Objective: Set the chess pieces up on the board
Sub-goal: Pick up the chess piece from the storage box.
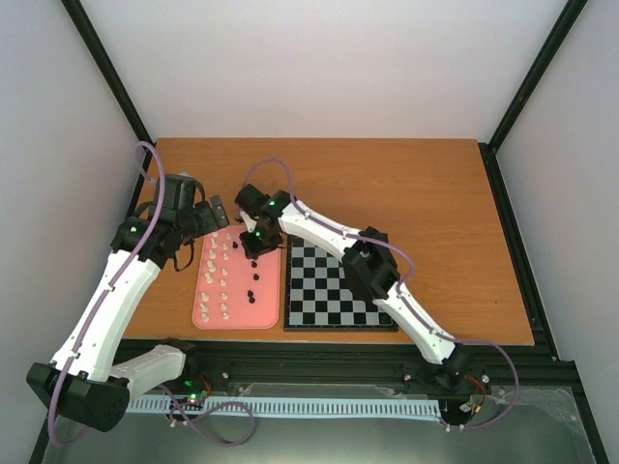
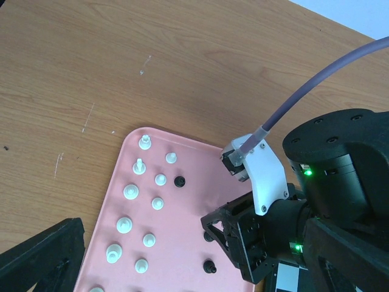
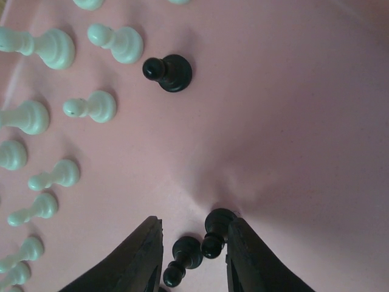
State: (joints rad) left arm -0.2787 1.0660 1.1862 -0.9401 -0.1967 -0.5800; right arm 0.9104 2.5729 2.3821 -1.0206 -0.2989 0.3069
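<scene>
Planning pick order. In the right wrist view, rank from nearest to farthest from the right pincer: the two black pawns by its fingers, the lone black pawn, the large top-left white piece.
1. Two black pawns, between the right pincer's fingers; too close to call.
2. Lone black pawn, above.
3. Large white piece, top left.

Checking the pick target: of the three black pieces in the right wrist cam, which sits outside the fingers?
The black pawn beside the white pieces; the other two are between the right gripper's fingers.
</scene>
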